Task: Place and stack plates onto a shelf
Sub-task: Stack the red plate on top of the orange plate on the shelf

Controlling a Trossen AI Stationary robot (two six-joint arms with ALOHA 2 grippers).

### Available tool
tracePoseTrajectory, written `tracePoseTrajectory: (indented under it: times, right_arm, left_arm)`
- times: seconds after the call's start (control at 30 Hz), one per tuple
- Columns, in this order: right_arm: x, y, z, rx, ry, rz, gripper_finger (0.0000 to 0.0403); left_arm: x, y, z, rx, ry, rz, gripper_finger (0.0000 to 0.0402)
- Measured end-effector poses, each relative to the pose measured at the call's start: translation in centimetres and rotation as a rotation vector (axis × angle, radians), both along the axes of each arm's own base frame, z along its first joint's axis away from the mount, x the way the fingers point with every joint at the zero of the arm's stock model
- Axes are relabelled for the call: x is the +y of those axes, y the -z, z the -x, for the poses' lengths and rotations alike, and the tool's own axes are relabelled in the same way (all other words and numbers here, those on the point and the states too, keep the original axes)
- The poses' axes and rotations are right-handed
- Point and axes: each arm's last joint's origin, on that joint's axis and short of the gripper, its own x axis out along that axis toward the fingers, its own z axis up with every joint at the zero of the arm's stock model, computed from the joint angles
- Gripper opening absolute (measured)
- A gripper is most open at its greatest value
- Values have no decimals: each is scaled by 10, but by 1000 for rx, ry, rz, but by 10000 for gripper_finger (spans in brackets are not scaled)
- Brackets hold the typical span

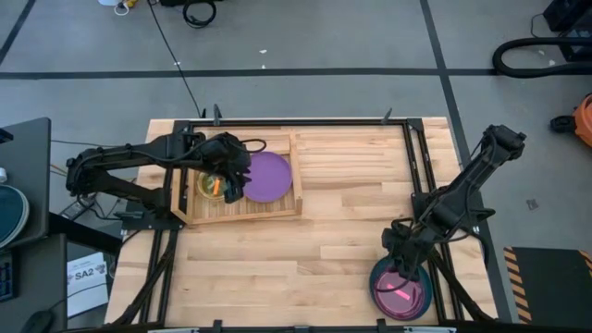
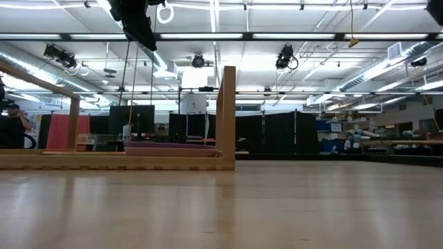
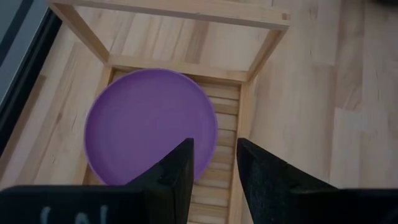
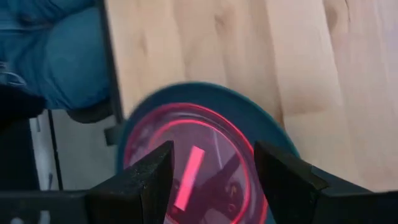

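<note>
Above the worktop, from the overhead camera, the left claw hangs over the shelf, whose right half carries a purple plate; something green and orange shows beneath the claw on the shelf's left half, too hidden to name. The right claw sits over a small magenta-red plate stacked on a dark teal plate at the worktop's near right corner, close to the edge. Between the two stations the planks lie bare, leaving wide room to carry.

At worktop height, the shelf's rail and upright post stand tall against the room; a plate must likely clear that rail before descending.

Past the left wrist, the left claw shows its fingers only narrowly parted, pinching nothing, with the purple plate flat on the slats and touching or nearly touching the side rail.

Past the right wrist, the right claw is about half open over the magenta-red plate, gripping nothing. These plates look thin, light, stiff and glossy, so probably slippery; the rim is the likely hold, and the teal plate near the worktop's edge offers little margin.
</note>
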Motion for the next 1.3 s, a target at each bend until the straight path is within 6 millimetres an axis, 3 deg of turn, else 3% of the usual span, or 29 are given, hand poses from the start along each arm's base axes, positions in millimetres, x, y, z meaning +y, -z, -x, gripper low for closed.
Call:
tracePoseTrajectory:
  times: [0.23, 0.83, 1.3]
  right_arm:
    - [-5, 19, 6, 56, -19, 14, 226]
    - [-9, 40, 13, 83, -41, 4, 209]
    - [0, 67, 16, 135, -82, 59, 195]
  left_arm:
    - [0, 0, 0, -1, 0, 0, 128]
    - [0, -1, -1, -17, 0, -2, 128]
    - [0, -1, -2, -20, 0, -3, 128]
